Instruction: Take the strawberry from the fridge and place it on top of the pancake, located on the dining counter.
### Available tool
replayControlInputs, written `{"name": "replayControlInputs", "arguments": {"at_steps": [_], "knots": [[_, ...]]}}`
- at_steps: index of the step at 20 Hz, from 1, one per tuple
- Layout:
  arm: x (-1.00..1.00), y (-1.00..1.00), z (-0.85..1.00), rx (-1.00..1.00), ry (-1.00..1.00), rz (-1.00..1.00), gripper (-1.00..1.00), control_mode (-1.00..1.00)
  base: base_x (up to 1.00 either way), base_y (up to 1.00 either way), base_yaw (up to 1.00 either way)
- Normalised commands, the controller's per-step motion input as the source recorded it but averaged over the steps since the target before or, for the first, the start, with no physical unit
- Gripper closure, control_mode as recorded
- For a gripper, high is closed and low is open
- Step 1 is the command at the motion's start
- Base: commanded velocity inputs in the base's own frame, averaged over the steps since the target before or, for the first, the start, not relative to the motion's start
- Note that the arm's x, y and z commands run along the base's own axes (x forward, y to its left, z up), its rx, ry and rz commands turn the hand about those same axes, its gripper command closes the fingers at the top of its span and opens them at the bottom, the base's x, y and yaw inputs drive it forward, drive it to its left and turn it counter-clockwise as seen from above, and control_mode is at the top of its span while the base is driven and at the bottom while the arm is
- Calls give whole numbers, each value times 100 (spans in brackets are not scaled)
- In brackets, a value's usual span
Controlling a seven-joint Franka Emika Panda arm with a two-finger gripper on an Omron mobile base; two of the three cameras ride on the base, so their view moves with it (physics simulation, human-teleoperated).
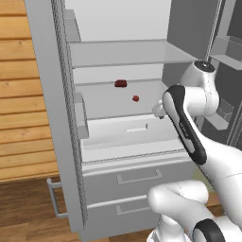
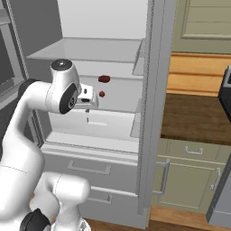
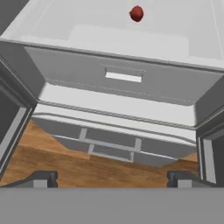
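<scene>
Open fridge (image 1: 56, 118) doors bare a pale shelf (image 1: 118, 101) carrying the strawberry (image 1: 135, 98), with a darker red item (image 1: 121, 83) farther back. Released and spread wide, the claw (image 3: 111, 177) hangs near the shelf's front, likely lining up to reach the fruit.

No readable text, labels or nos. anywhere (fridge (image 1: 66, 142) surfaces all plain).

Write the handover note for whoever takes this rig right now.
Gripper: open, empty, fingers spread wide, in front of the open fridge.
Strawberry: on a middle fridge shelf, untouched; a darker red item lies behind it on the same shelf.
Done: fridge doors open, arm raised toward the shelf.
Left: reach in, grasp the strawberry, carry it to the dining counter, set it on the pancake.
</scene>
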Motion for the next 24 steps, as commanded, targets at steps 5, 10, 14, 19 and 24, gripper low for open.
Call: {"name": "replayControlInputs", "arguments": {"at_steps": [5, 10, 14, 19, 24], "knots": [[-35, 0, -5, 3, 1, -32, -100, -100, 0, 0, 0], [-24, -4, 1, 0, 11, -24, -100, -100, 0, 0, 0], [-36, -1, -29, 0, 3, 4, -100, -100, 0, 0, 0], [-26, 0, -36, 0, 5, 0, -100, -100, 0, 0, 0], [-31, 0, -46, 0, 4, 0, -100, -100, 0, 0, 0]]}}
